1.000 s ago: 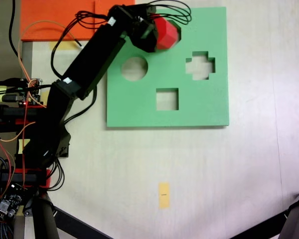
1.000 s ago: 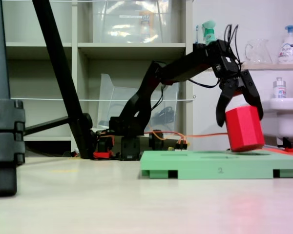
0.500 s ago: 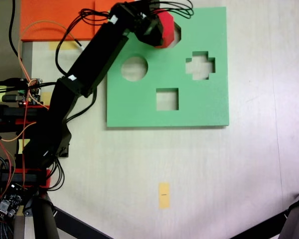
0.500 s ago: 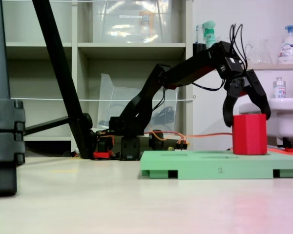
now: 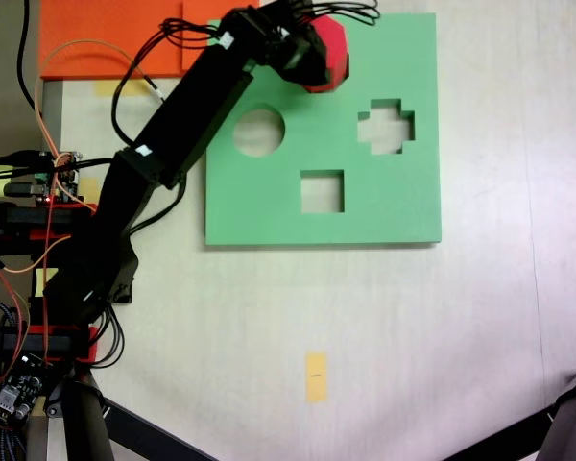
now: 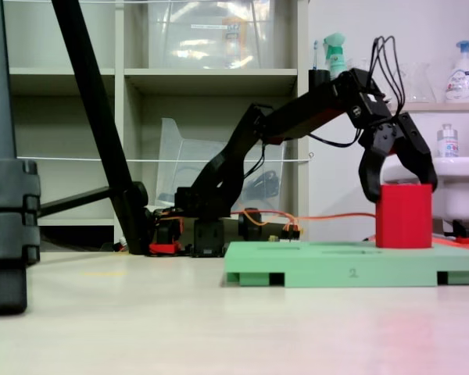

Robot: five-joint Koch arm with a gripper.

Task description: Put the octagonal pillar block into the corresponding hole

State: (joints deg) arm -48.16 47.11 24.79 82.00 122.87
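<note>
I see the octagonal pillar block (image 6: 404,216), bright red with flat vertical facets, standing upright at the far edge of the green foam board (image 5: 384,206), most of its height above the board's surface. My tool (image 6: 396,178) straddles its top, jaws spread apart. From above, the arm (image 5: 187,115) hides part of the block.
</note>
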